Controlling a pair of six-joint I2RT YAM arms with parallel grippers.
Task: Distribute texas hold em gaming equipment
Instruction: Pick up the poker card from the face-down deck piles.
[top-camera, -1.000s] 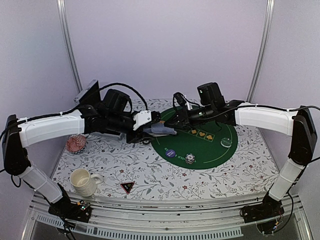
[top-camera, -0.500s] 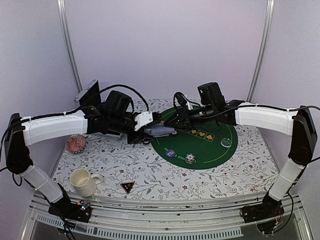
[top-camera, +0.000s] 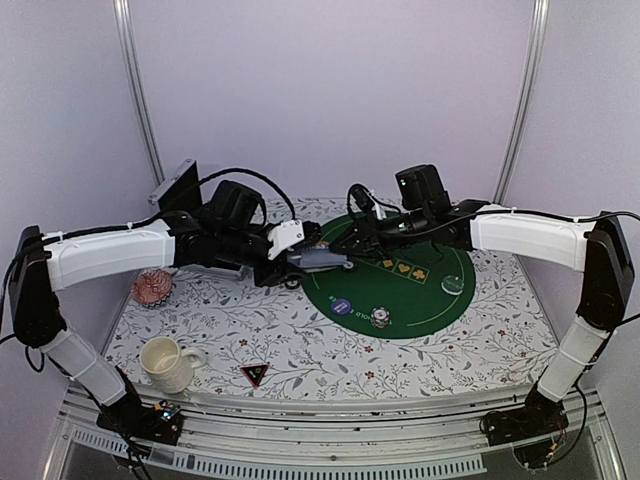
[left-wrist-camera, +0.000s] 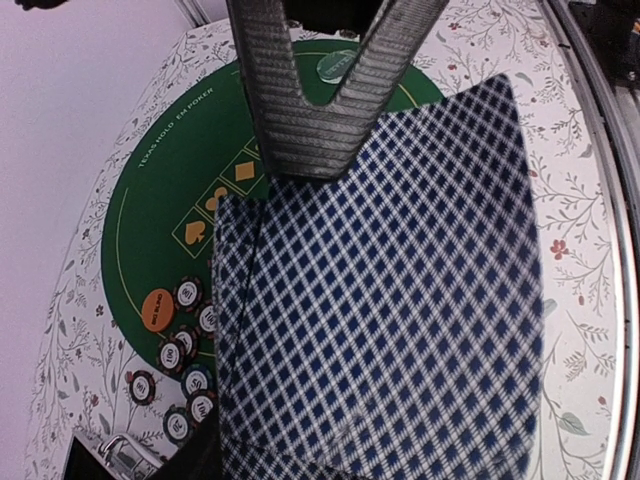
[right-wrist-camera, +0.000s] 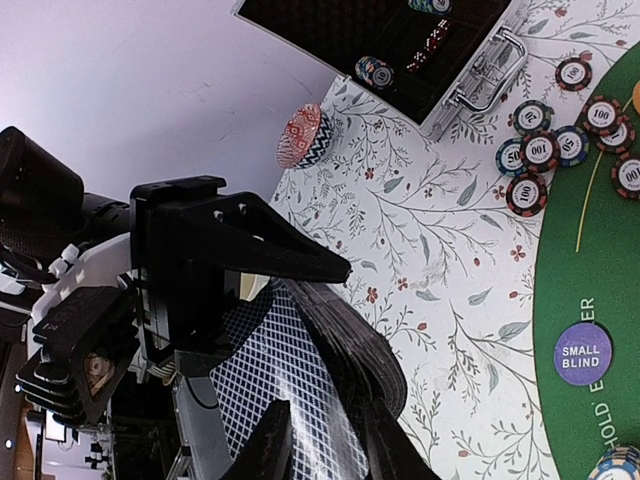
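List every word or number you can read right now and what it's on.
"SMALL BLIND" on the purple button
"TEXAS HOLD EM POKER" along the rim of the green mat
"100" and "50" on the chips
"BIG BLIND" on the orange button
Too small to read: sign on the black triangle
No text on the cards, only a check pattern
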